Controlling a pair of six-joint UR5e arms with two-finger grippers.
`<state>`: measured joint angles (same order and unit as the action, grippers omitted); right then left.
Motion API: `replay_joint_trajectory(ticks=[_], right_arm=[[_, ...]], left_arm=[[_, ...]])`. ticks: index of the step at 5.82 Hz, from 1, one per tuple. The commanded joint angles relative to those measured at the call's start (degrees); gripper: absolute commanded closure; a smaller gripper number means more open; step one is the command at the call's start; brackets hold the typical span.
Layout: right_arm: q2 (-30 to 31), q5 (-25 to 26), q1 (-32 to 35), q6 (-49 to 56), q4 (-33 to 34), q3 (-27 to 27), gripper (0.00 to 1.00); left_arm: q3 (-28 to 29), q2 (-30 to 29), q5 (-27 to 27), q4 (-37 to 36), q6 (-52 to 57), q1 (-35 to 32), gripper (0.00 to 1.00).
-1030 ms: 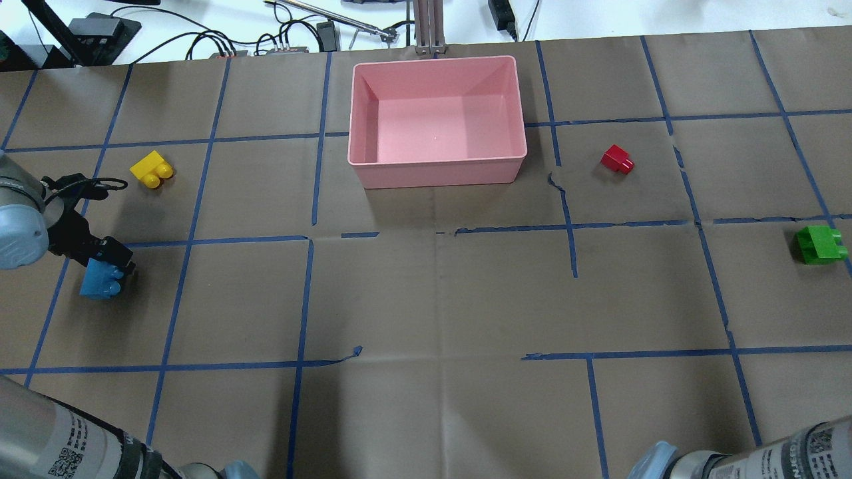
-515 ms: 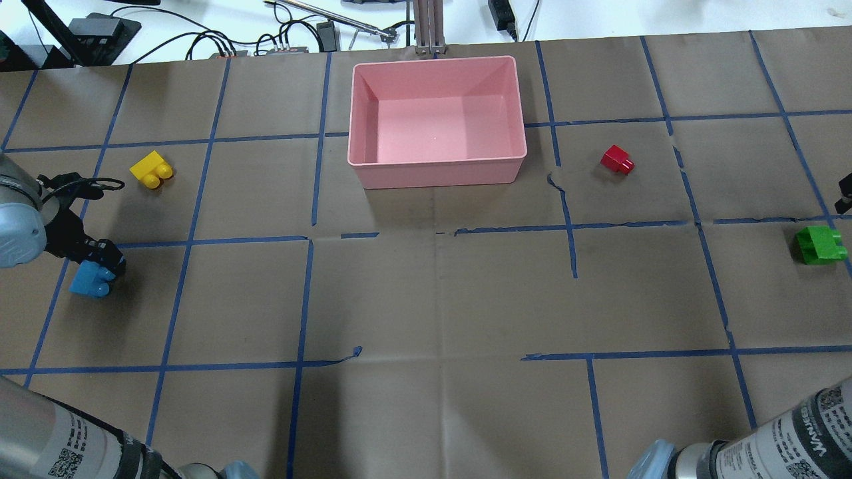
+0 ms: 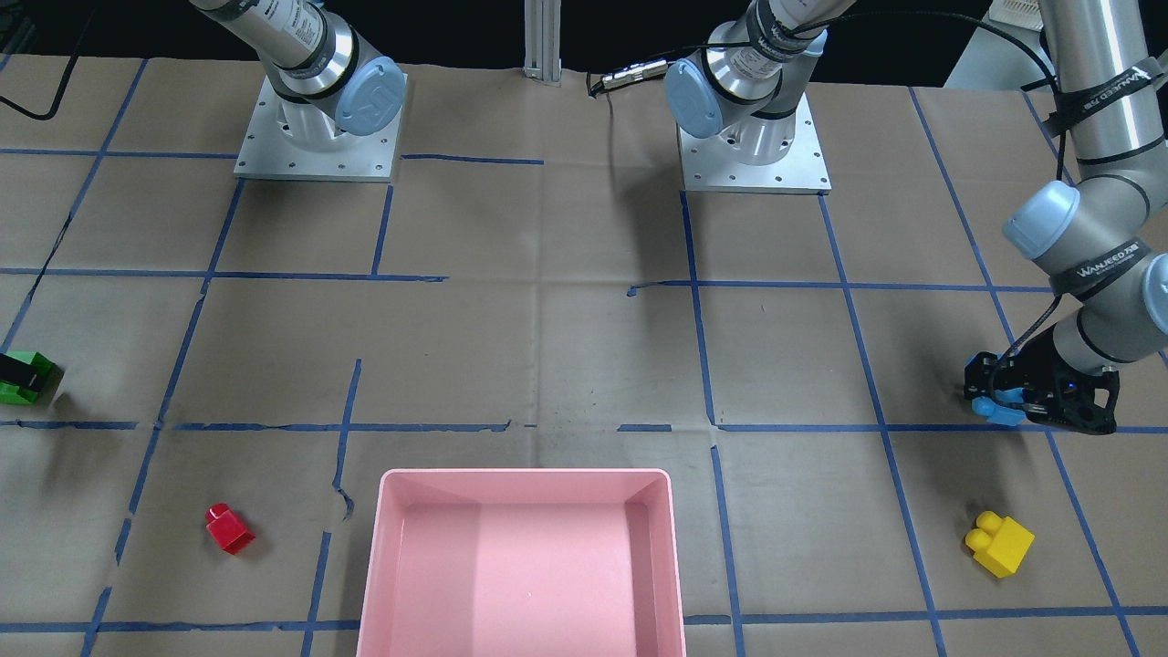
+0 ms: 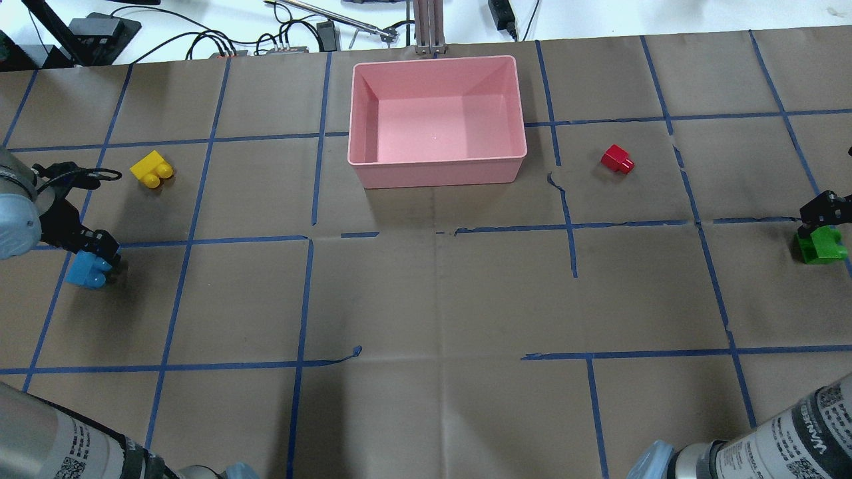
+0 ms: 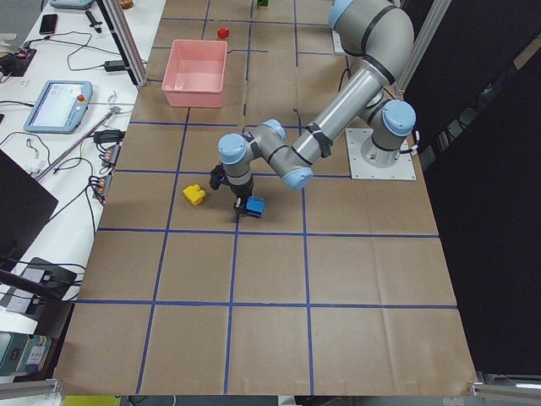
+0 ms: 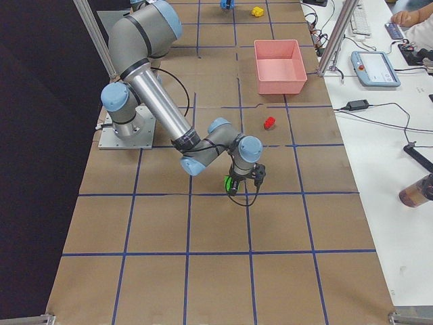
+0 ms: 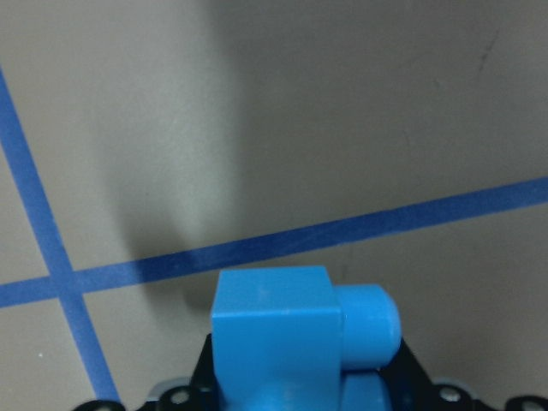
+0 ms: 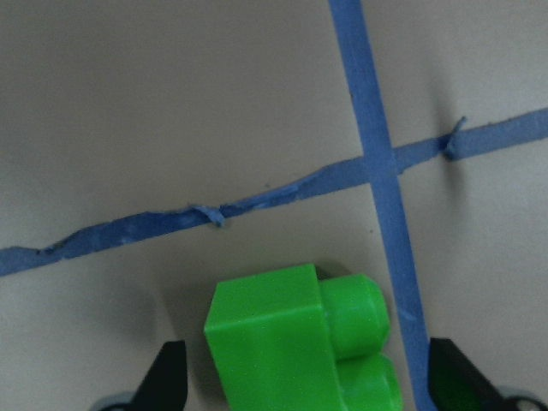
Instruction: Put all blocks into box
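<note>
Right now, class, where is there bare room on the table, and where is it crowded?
Free: the wide middle from the pink plastic box to the robot's side. Crowded ends: left gripper holding the light-blue plastic brick near the yellow plastic brick; right gripper astride the green plastic brick.

Pink box [image 4: 436,174]; light-blue block [image 4: 86,271]; yellow block [image 4: 152,169]; red block [image 4: 617,159]; green block [image 4: 822,245]; brown table paper [image 4: 432,299]; blue tape grid [image 4: 213,239].

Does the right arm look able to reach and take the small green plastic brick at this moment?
Probably yes. The right gripper is open and hangs directly over the small green studded plastic brick, straddling it. In the right wrist view, only brown paper and blue tape lines show around it.
</note>
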<state>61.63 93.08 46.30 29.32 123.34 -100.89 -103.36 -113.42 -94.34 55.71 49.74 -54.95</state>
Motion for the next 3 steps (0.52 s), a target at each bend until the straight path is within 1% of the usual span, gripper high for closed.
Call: replay_joint_trajectory(ticks=[1,2,3], right_arm=[[-0.1,0.2,0.0,1.6,0.6,-0.5,0.01],[0.0,0.2,0.0,1.8,0.5,-0.5,0.02],[0.0,0.2,0.0,1.8,0.2,-0.5,0.20]], left_arm=[[5.1,4.2,1.4,10.1,-0.8,-9.7,0.95],[8.2,5.4,1.6,13.6,-1.6,-15.7,0.95],[10.8,5.6,2.4,14.4,-3.5,-22.5,0.95]])
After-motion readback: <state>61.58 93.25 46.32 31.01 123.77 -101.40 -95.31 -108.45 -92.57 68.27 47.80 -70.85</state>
